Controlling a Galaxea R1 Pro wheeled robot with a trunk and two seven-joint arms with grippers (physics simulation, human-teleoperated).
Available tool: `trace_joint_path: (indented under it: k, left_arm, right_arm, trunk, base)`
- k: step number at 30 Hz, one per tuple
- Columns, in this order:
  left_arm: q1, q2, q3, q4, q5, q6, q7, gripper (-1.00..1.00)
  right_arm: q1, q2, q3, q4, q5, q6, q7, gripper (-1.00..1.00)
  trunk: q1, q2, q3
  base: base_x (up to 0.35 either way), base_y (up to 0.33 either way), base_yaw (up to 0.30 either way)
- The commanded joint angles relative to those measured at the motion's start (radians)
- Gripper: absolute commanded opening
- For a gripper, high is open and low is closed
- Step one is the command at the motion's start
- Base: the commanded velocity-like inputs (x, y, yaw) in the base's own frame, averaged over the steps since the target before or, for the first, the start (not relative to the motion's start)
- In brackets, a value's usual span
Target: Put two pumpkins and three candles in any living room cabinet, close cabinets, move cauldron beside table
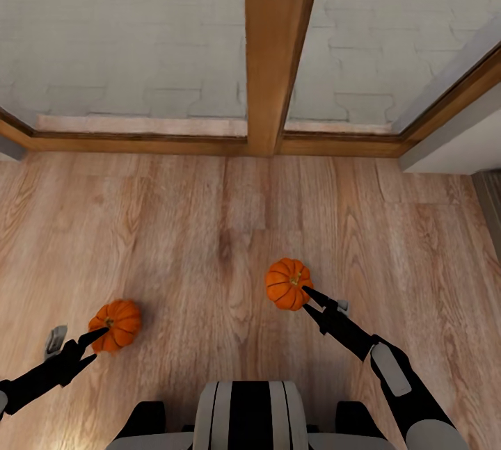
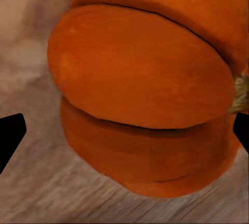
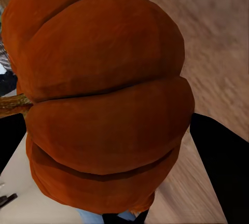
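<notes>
Two ribbed orange pumpkins show over the wooden floor (image 1: pixel 209 227). The left pumpkin (image 1: pixel 120 323) sits below the black fingers of my left gripper (image 1: pixel 97 339). In the left wrist view this pumpkin (image 2: pixel 140 79) spans the gap between the two fingertips (image 2: pixel 10 133). The right pumpkin (image 1: pixel 285 283) is held by my right gripper (image 1: pixel 309 295), its stem turned toward the fingers. In the right wrist view it (image 3: pixel 104 105) sits close up, a black finger (image 3: pixel 220 156) against its side. The cabinet, candles, cauldron and table are out of view.
A wooden window frame runs along the far edge of the floor, with a thick upright post (image 1: pixel 278 46) in the middle and pale brick behind the glass. A white wall corner (image 1: pixel 459 144) juts in at the right. My own base (image 1: pixel 247 415) is at the bottom.
</notes>
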Motion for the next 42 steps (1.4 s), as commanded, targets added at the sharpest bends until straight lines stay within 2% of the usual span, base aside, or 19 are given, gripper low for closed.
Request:
trace_joint_path:
  k: [1,11,12,29,32,42]
  left_arm:
    - [0.0,-0.001,0.001,0.002,-0.029,-0.016,0.007,1.0]
    - [0.0,-0.002,0.0,0.002,-0.029,-0.016,0.007,1.0]
    - [0.0,-0.002,0.0,0.002,-0.029,-0.016,0.007,-1.0]
    - [0.0,-0.001,0.0,0.002,-0.029,-0.016,0.007,-1.0]
    - [0.0,-0.001,0.0,0.002,-0.029,-0.016,0.007,-1.0]
    - [0.0,-0.001,0.0,0.002,-0.029,-0.017,0.007,-1.0]
  right_arm:
    - [0.0,0.0,0.0,0.0,-0.003,0.002,0.002,-1.0]
    - [0.0,0.0,0.0,0.0,0.0,0.002,0.002,-1.0]
    - [0.0,0.0,0.0,0.0,0.0,0.002,0.002,-1.0]
    - [0.0,0.0,0.0,0.0,0.0,0.002,0.002,-1.0]
    - [0.0,0.0,0.0,0.0,0.0,0.002,0.002,-1.0]
    - [0.0,0.0,0.001,0.0,0.0,0.002,0.002,-1.0]
  trunk:
    - [0.0,0.0,0.0]
    - [0.0,0.0,0.0]
    - [0.0,0.0,0.0]
    - [0.0,0.0,0.0]
    - [-0.001,0.001,0.012]
    - [-0.001,0.001,0.012]
  base:
    - [0.259,-0.001,0.0]
    - [0.084,0.0,0.0]
    - [0.004,0.0,0.0]
    - [0.006,0.0,0.0]
    - [0.0,0.0,0.0]
    - [0.0,0.0,0.0]
